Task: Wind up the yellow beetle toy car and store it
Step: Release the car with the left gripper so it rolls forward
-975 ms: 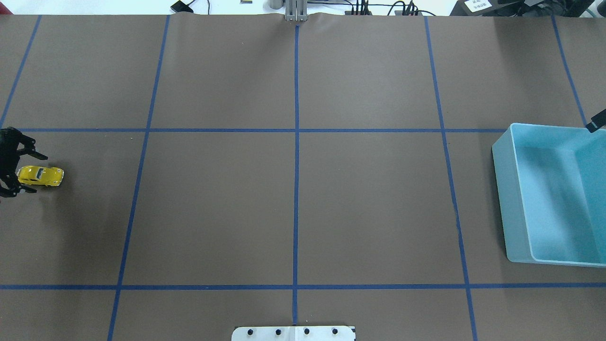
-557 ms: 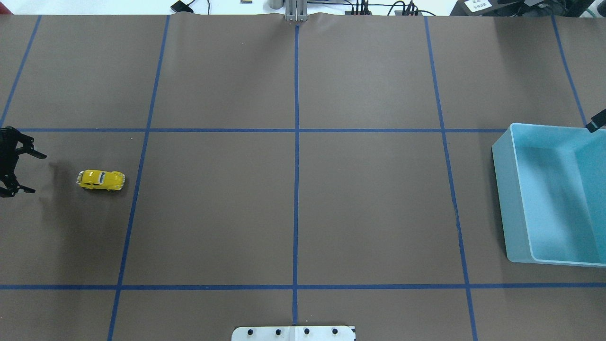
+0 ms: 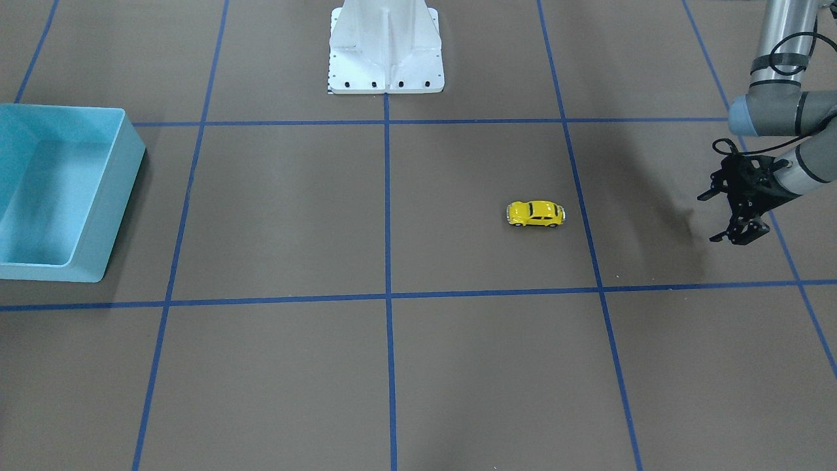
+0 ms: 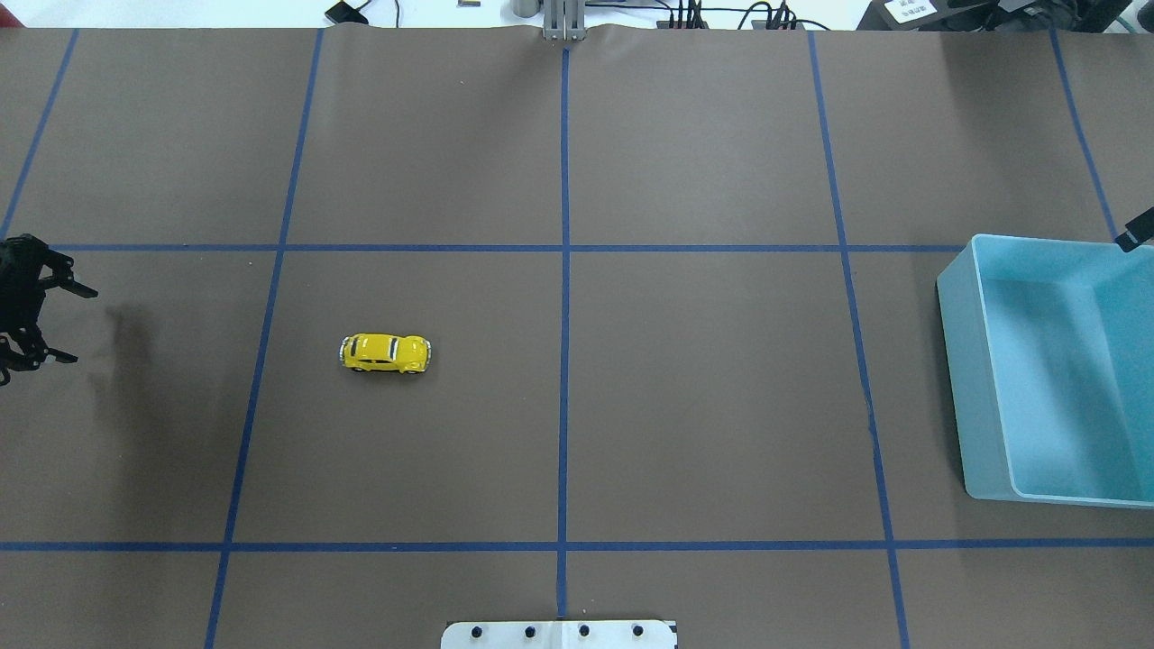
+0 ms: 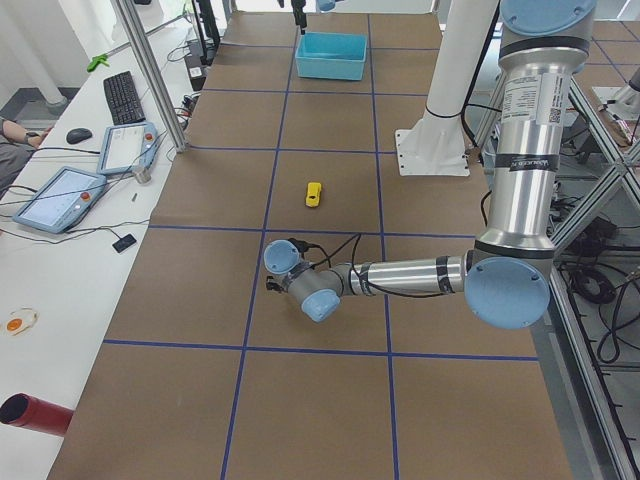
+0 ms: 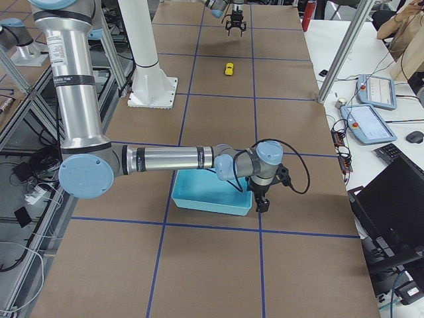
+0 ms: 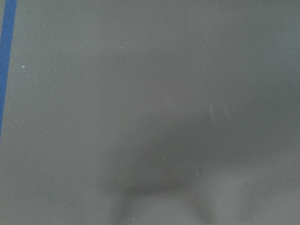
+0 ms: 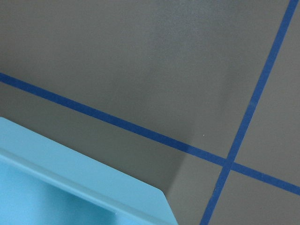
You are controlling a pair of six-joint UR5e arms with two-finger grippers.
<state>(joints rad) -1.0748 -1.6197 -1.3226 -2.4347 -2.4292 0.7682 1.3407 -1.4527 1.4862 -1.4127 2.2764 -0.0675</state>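
**Toy car alone on the mat, well ahead of the spread left jaws**

The yellow toy car stands on its wheels on the brown table cover, touching nothing. It sits lengthwise in line with the opening of the left gripper, straight out in front of it and well apart. The car is in the grid square just short of the centre tape line, on the left gripper's side of it.

The left gripper's jaws are spread wide and hold nothing. They hang low above the cover near the table's end, and a soft shadow lies on the cover between them and the car. The left wrist camera shows only blurred bare cover and one strip of blue tape.

Far beyond the car from those jaws, at the opposite end of the table, is a light blue bin. The right gripper hangs just beside its corner on the operators' side. Its jaws are spread wide.

The cover is matt brown, marked into large squares with blue tape, and the white robot pedestal is bolted at its edge. A white bench alongside the table carries a keyboard, a mouse, two control tablets and a laptop. Aluminium posts rise by the table's edge
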